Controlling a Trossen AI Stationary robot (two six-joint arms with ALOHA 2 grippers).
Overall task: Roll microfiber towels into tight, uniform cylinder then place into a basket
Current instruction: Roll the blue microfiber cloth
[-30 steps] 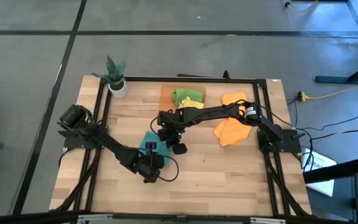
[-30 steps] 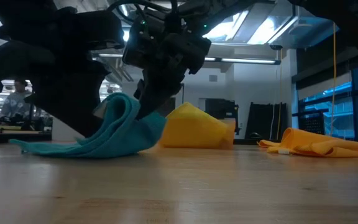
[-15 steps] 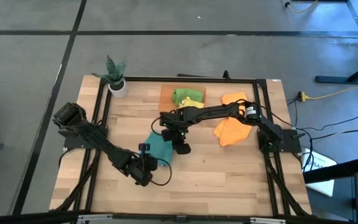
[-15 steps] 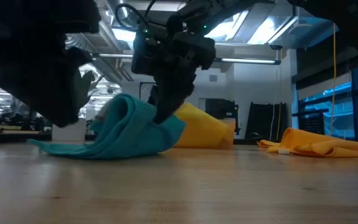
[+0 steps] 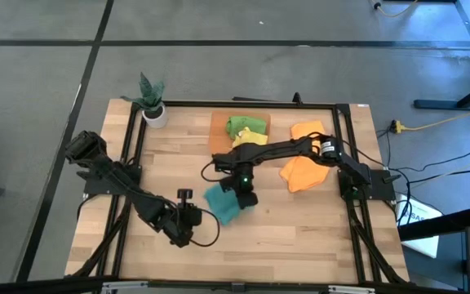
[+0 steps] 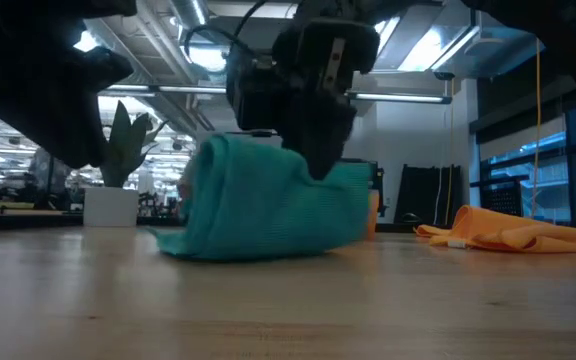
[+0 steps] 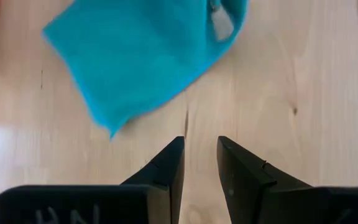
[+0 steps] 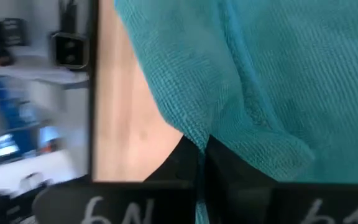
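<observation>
A teal towel [image 5: 221,204] lies bunched and folded over near the table's middle, its underside on the wood [image 6: 268,210]. My right gripper [image 5: 241,194] is at the towel's right end, shut on it. My left gripper [image 5: 196,216] hovers just left of the towel, open, with only bare table between its fingers [image 7: 200,163]. The orange basket [image 5: 217,122] stands at the far edge with a green towel [image 5: 239,125] and a yellow one [image 5: 256,135] in it. My right gripper pinches a folded edge of the teal towel [image 8: 219,149] between its two fingers, at the bundle's upper right end [image 6: 320,170]. The fingers slant down from the table's far right. The cloth drapes slack below them, and the bundle's bottom rests on the table.
One orange towel lies at the right side. A small white pot with a plant [image 5: 153,108] stands at the far left corner. A black frame [image 5: 333,104] runs round the table. Bare wood shows along the near edge.
My right gripper has moved toward the near-right while turning at the wrist, carrying the towel's edge over, so the spread cloth has folded into a taller bundle and shifted rightward. My left gripper has drawn back toward the table's near-left and risen.
</observation>
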